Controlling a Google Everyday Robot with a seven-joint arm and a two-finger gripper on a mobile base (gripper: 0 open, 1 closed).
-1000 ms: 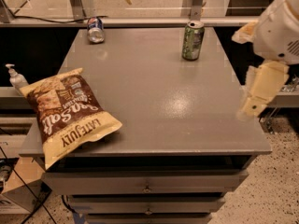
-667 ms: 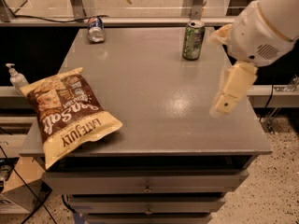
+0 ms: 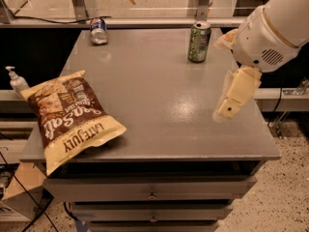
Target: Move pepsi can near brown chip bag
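Note:
The pepsi can (image 3: 98, 30), blue with silver ends, lies at the table's back left corner. The brown chip bag (image 3: 70, 116) lies flat at the front left, its tan end over the table's front edge. My gripper (image 3: 232, 96) hangs over the right side of the grey table (image 3: 159, 95), far from both the can and the bag, and it holds nothing. The white arm housing (image 3: 268, 37) is above it at the upper right.
A green can (image 3: 199, 41) stands upright at the back right, just left of my arm. A pump bottle (image 3: 17, 80) sits off the table's left side. Drawers (image 3: 152, 195) are below the front edge. A rail and glass run behind the table.
My arm and gripper have moved left, from beyond the table's right edge to above its right side. The cans and the bag have not moved.

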